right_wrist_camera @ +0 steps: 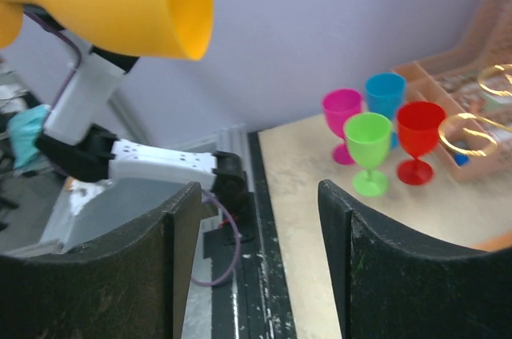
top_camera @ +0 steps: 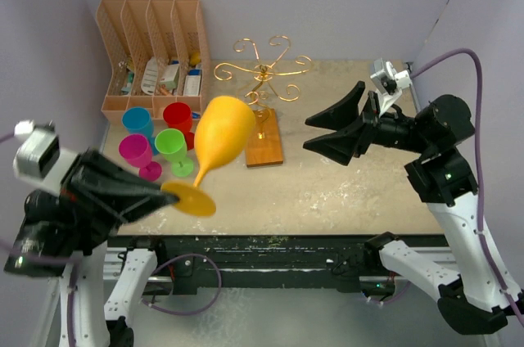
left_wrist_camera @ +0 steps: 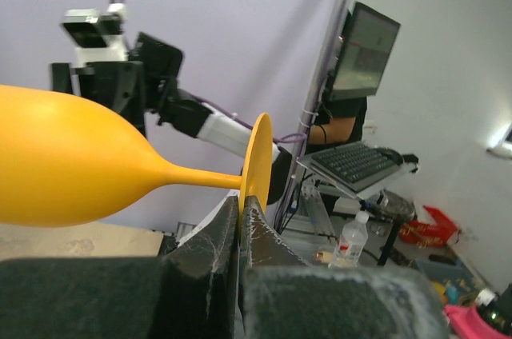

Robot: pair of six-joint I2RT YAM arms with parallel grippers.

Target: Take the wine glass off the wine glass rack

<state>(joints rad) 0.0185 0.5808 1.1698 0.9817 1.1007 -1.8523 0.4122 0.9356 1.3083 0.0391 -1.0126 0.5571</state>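
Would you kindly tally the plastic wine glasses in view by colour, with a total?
Yellow-orange plastic wine glass: 1
Blue plastic wine glass: 1
Red plastic wine glass: 1
Magenta plastic wine glass: 1
Green plastic wine glass: 1
Total: 5

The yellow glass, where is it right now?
In the top view the glass hangs tilted at left, foot pinched by the left gripper, bowl beside the coloured cups near the rack.

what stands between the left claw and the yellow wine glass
Nothing visible: the left claw is shut on the foot of the yellow wine glass, held tilted in the air apart from the wine glass rack.
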